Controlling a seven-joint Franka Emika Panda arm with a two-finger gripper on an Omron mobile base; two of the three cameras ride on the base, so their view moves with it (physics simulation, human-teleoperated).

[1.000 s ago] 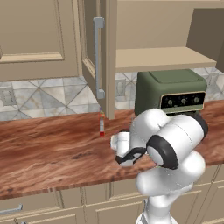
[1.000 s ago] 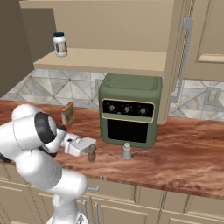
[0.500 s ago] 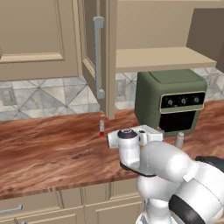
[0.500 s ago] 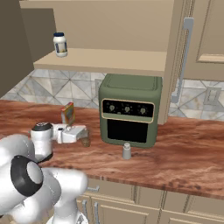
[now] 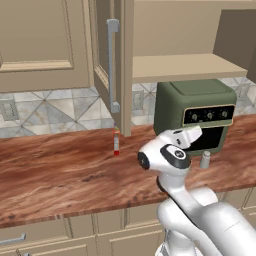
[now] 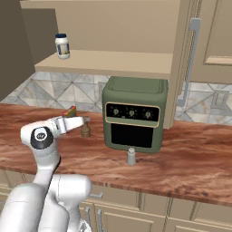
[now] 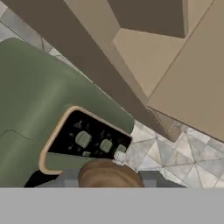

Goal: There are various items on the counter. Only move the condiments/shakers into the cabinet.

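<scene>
Arm: bent low | hand level, clamping pepper mill

two cameras sit behind the arm, one to its left and one to its right, both looking forward and down. both take in the counter, the green oven and the open cabinet. the hand camera sits close against the oven's dial panel, tilted, with the cabinet shelf beyond.
</scene>
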